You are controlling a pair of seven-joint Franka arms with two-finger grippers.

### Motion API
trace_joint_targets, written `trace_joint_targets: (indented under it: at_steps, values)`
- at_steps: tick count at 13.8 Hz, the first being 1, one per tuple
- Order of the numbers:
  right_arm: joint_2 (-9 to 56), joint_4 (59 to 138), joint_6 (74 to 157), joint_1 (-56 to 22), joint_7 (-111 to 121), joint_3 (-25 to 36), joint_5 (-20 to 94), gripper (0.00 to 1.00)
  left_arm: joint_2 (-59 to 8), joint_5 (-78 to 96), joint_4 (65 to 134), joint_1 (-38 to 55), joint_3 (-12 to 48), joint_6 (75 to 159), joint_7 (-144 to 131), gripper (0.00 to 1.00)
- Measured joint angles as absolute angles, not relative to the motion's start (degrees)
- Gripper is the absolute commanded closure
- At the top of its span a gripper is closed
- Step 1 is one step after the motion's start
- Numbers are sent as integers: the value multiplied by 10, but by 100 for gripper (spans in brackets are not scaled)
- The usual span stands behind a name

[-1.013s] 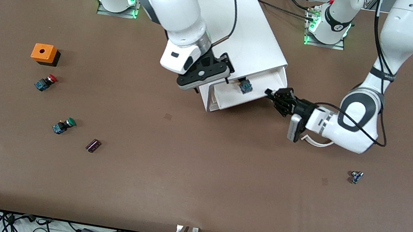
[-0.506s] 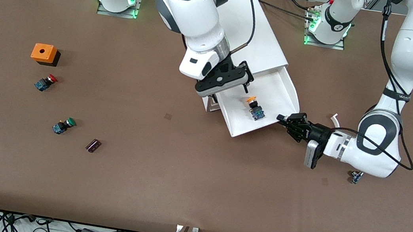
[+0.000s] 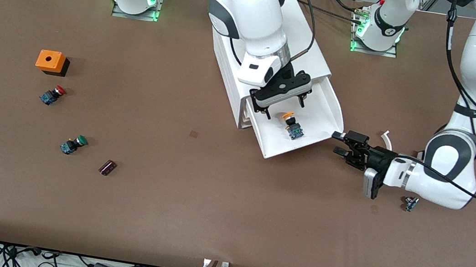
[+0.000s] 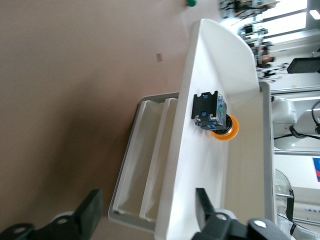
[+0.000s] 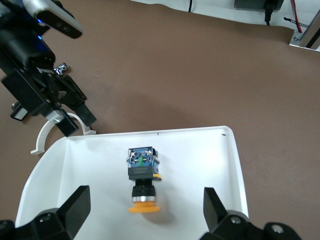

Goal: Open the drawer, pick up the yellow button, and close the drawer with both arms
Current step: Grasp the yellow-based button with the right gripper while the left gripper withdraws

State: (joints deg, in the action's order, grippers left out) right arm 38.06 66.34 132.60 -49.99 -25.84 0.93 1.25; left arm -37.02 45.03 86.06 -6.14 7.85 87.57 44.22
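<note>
The drawer (image 3: 314, 116) now stands pulled out, the left claw (image 3: 341, 144) has let go and spread beside it, and the spread right claw (image 3: 282, 106) hangs right above the button (image 3: 292, 125), ready to pick.

The right arm (image 3: 253, 20) hides much of the cabinet's (image 3: 308, 55) top; the small part (image 3: 410, 203) beside the left arm (image 3: 448, 179) is too small to identify
</note>
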Motion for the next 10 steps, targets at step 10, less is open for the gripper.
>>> trace_joint_targets:
  at_steps: [10]
  values:
    - [438,657,1404,-509,-259,16,9,1,-288,52,701,-55,84,846,305,0]
